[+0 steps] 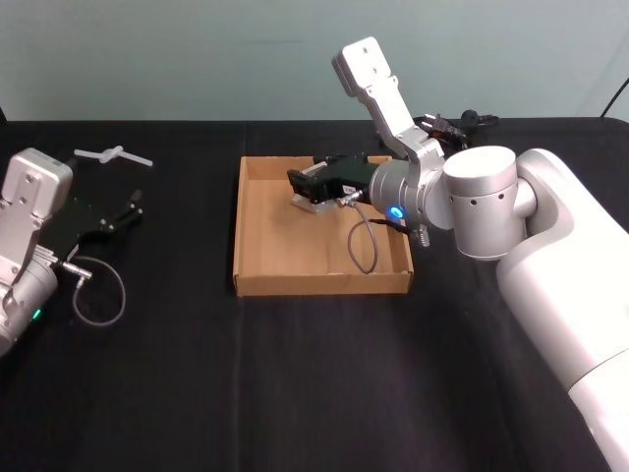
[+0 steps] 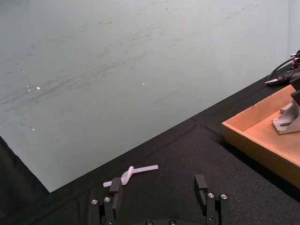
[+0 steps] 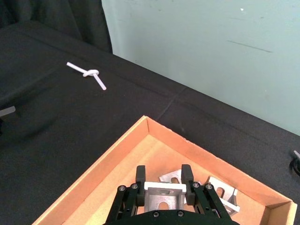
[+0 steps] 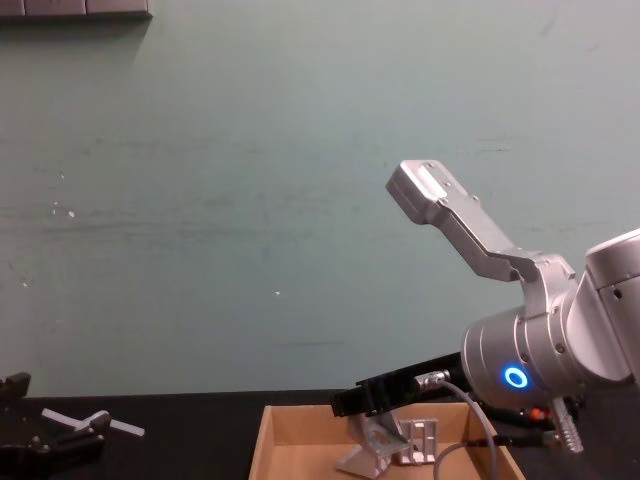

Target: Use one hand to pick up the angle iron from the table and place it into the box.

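Reaching over the box (image 1: 257,224), the right gripper (image 1: 303,186) is releasing an angle iron (image 1: 316,203) low inside the far half, near the back wall. Box sits mid-table (image 1: 177,383). Left gripper (image 1: 126,210) is parked at the table's left edge, fingers spread, nothing between them; a white plastic piece (image 1: 114,153) lies just beyond it.

Left wrist view: left gripper's fingers (image 2: 202,185) stand apart, empty, above the black table (image 2: 178,154). White plastic piece (image 2: 131,173) lies just ahead. Box corner (image 2: 253,140) shows with a bracket (image 2: 286,121) inside.

Right wrist view: right gripper (image 3: 163,174) is opening both fingertips around the angle iron (image 3: 163,198), over the box floor (image 3: 117,183). Two more brackets (image 3: 220,192) lie just behind it, in the box corner.

Chest view: right gripper (image 4: 352,403) is angled down into the box (image 4: 270,440), the angle iron (image 4: 368,447) at its tip tilted; cannot tell whether it touches the floor. Another bracket (image 4: 421,438) lies just beside it.
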Tool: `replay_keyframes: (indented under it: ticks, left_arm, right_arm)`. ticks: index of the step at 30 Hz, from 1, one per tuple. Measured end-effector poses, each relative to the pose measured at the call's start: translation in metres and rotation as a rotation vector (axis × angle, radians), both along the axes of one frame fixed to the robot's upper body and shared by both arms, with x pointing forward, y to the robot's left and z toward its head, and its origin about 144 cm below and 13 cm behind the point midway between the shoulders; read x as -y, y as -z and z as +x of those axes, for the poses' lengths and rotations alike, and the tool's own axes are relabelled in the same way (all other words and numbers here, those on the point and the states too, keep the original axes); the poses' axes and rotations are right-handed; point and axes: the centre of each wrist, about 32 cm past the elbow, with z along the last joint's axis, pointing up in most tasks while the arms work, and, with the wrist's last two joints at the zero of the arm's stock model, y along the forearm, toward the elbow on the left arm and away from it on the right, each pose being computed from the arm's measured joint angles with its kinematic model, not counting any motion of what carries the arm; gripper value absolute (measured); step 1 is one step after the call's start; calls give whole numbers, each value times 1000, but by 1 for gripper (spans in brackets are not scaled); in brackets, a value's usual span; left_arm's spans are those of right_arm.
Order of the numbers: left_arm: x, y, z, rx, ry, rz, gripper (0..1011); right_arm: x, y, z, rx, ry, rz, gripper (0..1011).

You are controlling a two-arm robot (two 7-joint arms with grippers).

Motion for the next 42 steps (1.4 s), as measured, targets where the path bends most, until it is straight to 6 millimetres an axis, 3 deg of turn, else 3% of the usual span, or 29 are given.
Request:
replay_keyframes:
  ticks: [3,14,21,42]
  left_arm:
    - [0,0,0,0,0,0,1005]
    - [0,0,0,0,0,0,1005]
    - [0,0,0,0,0,0,1005]
    - [0,0,0,0,0,0,1005]
  right_arm:
    - [0,0,0,1,0,0,476]
    - [0,0,0,1,0,-1,835]
    - [0,0,0,1,0,-2,994]
    - [1,1,-3,8,-2,0,1004]
